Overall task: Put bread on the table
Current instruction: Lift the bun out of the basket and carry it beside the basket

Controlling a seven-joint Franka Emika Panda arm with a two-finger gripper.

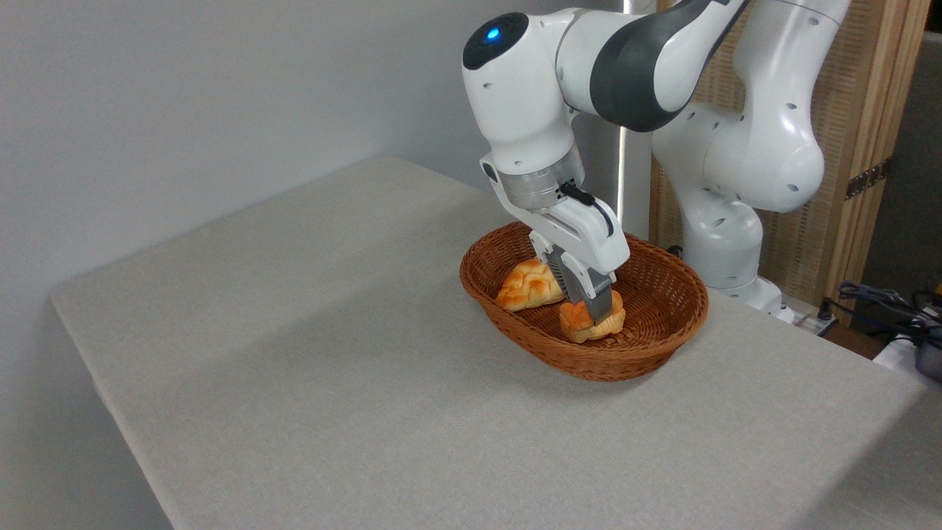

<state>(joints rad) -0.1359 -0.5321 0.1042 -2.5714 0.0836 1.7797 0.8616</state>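
- light-grey cloth-covered table [331,383], bare in front
- brown oval wicker basket [589,361] holds paler braided loaf [527,285] and small glossy orange knotted bun [589,325]
- white arm's gripper [597,313] down on bun; grip can't be judged

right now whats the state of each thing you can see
bread: in the basket, gripper fingers down on it, not lifted out
braided loaf: lying in the basket, left of the bread, untouched
basket: upright on the table, holding both pieces
gripper: lowered into the basket at the bread; grip cannot be confirmed
table: no bread on it yet
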